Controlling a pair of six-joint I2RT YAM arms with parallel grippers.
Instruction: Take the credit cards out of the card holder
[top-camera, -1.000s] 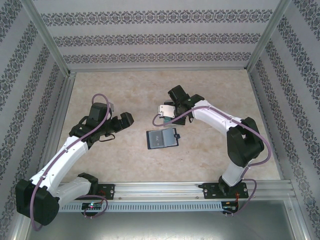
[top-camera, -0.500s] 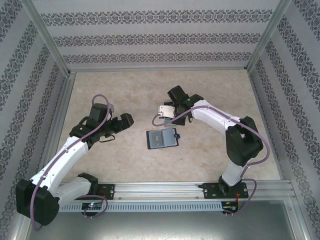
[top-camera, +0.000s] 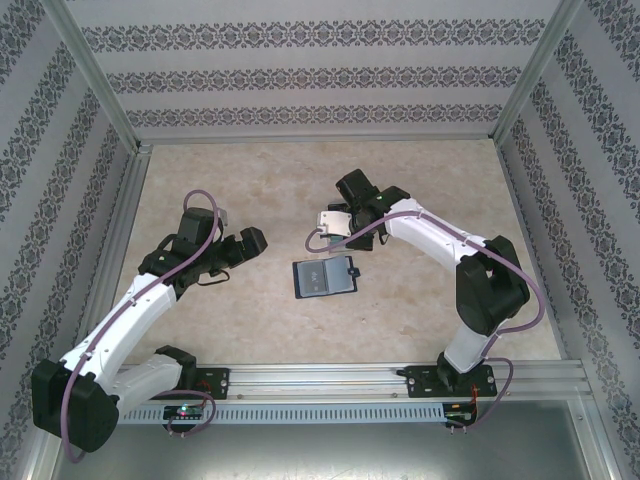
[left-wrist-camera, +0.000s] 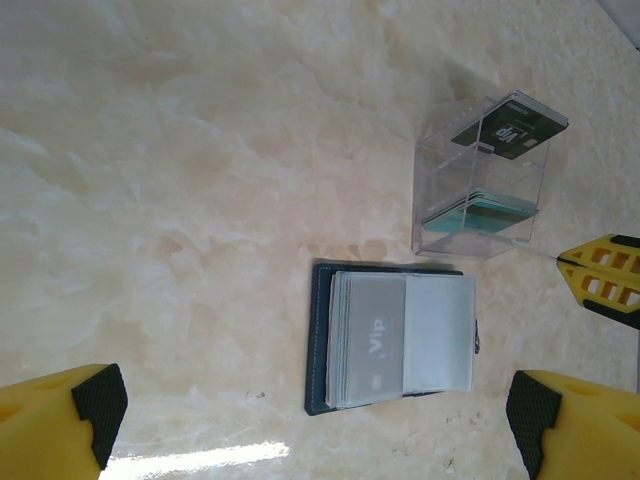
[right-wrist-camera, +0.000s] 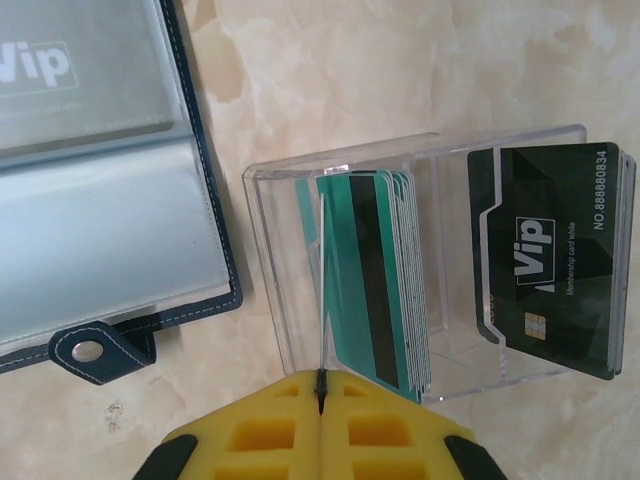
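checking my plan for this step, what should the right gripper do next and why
Probably open the right gripper slightly to let go. Its fingers are shut on a thin card held edge-on, already standing inside the clear box beside the teal cards, so releasing should leave it there. A grey card is still in the card holder.

The tabletop (left-wrist-camera: 200, 150) is smooth, stone-patterned beige with a faint sheen, the card holder (left-wrist-camera: 318, 330) looks like matt slate-blue leather with light stitching, cloudy plastic sleeves (right-wrist-camera: 90, 210) and a shiny metal snap (right-wrist-camera: 87, 350), and the credit cards (right-wrist-camera: 550, 260) are glossy plastic inside a clear hard-plastic box (right-wrist-camera: 448, 200).
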